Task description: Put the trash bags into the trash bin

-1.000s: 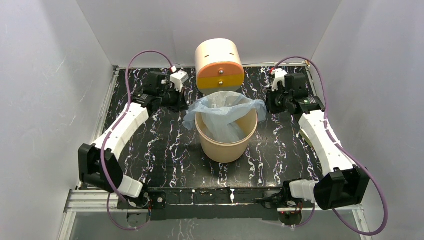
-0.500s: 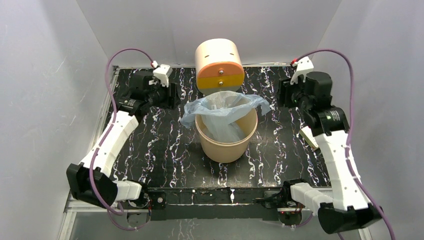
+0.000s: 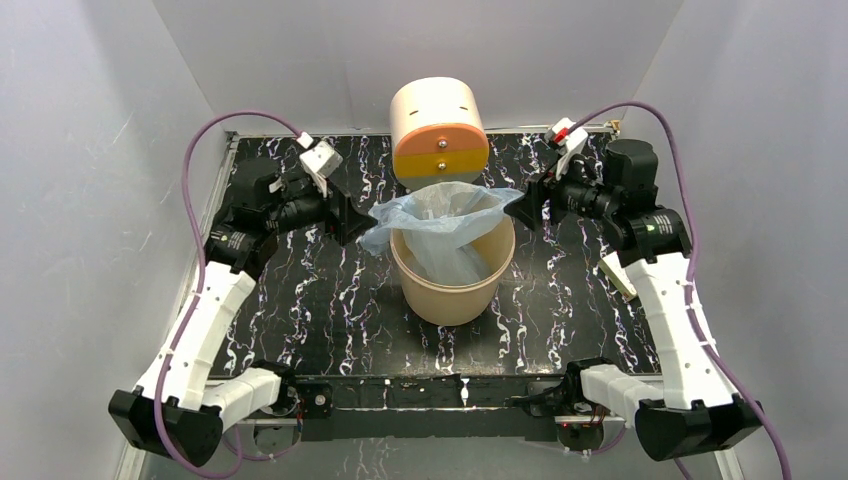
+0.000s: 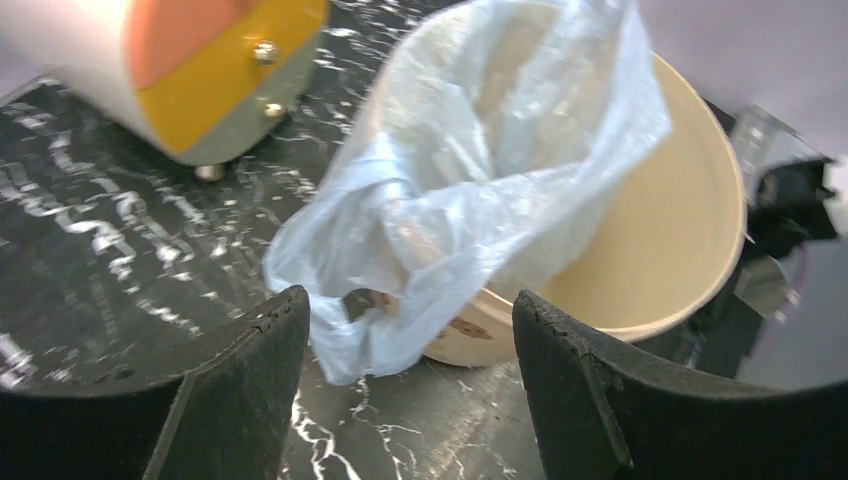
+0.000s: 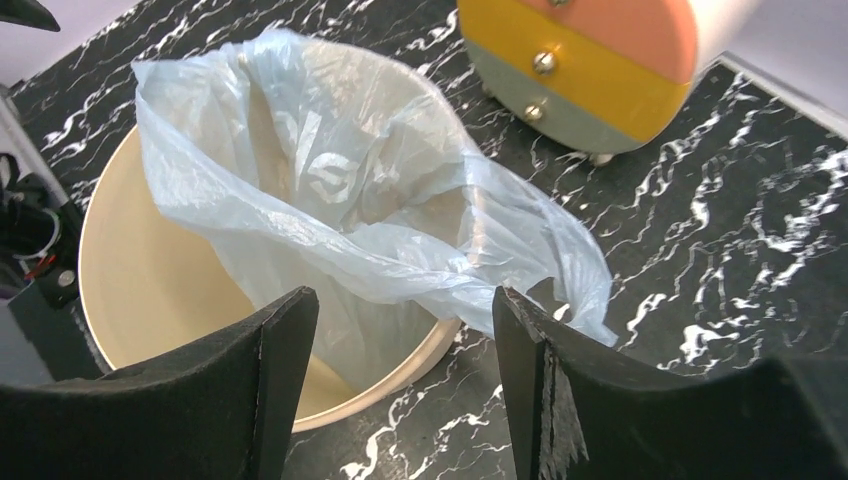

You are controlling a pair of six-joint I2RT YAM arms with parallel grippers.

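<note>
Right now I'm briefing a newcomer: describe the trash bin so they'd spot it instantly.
On the black marbled table, centre: the trash bin is the plain beige open bucket holding a pale-blue bag. Unlike the cylinder behind it, it has no orange-yellow front.

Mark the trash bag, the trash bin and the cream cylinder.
trash bag (image 3: 440, 225), top view, film hanging inside the mouth.
trash bin (image 3: 450, 305), top view, near outer wall.
cream cylinder (image 3: 440, 140), top view, orange front.

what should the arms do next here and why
Probably ease the left gripper forward and pinch the flap ahead of its open jaws. The trash bag sits only partly in the trash bin, its corners hanging outside the rim; the right gripper is open too, holding nothing.
</note>
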